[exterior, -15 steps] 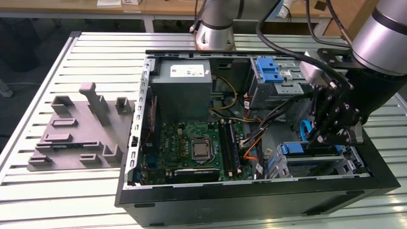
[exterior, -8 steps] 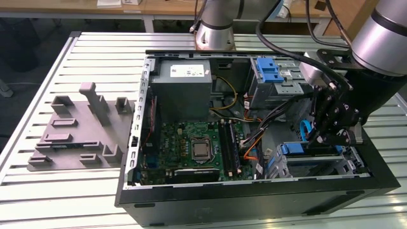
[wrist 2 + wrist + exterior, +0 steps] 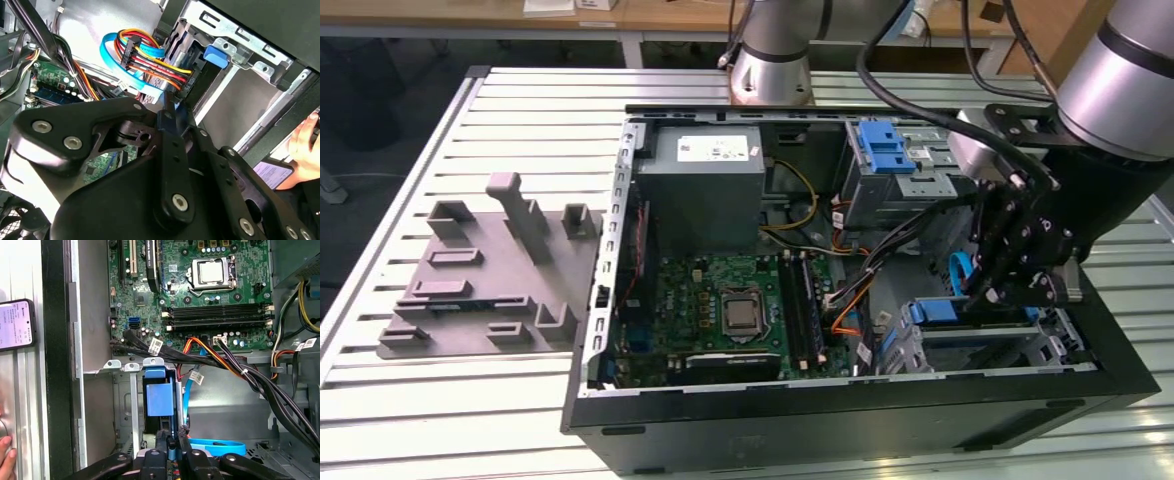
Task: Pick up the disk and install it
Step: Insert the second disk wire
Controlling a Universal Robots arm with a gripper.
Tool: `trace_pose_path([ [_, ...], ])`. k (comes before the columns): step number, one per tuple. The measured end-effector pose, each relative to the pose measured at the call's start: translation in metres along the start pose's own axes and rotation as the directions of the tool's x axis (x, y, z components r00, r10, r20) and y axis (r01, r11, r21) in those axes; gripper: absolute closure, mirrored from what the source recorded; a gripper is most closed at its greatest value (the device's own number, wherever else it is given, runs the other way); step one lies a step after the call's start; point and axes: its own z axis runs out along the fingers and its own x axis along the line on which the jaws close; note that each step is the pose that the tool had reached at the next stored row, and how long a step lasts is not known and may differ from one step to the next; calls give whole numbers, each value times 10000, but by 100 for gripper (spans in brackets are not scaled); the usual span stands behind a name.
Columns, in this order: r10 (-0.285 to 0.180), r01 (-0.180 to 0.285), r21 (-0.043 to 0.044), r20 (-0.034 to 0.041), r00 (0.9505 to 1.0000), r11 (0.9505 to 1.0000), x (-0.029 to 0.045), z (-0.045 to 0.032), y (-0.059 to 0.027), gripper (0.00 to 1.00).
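The disk (image 3: 160, 399) stands on edge in the drive bay at the corner of the open computer case (image 3: 854, 405); its blue plastic rail and tab face the first wrist view. It also appears as a blue piece (image 3: 945, 312) in the bay at the exterior view's lower right. My gripper (image 3: 170, 446) hangs right over it, with the fingers drawn close together on the disk's blue rail. The same blue edge sits pinched between the black fingers (image 3: 176, 145) in the second wrist view. The black gripper body (image 3: 1014, 270) covers part of the bay.
Bundles of black, orange and blue cables (image 3: 240, 372) run beside the bay. The motherboard (image 3: 720, 300), the grey power supply (image 3: 707, 175) and an upper drive cage with a blue latch (image 3: 887, 150) lie in the case. A grey fixture (image 3: 480, 270) lies on the table. A person's hand (image 3: 305, 145) holds a phone (image 3: 15, 325) outside the case.
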Motion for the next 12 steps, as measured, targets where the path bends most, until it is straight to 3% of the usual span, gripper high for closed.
trace_pose_path([
  [3,0,0,0,0,10000,10000,1,-21,1,76],
  [4,0,0,0,0,10000,10000,2,-30,1,69],
  [12,0,0,0,-1,10000,10000,9,-149,4,69],
])
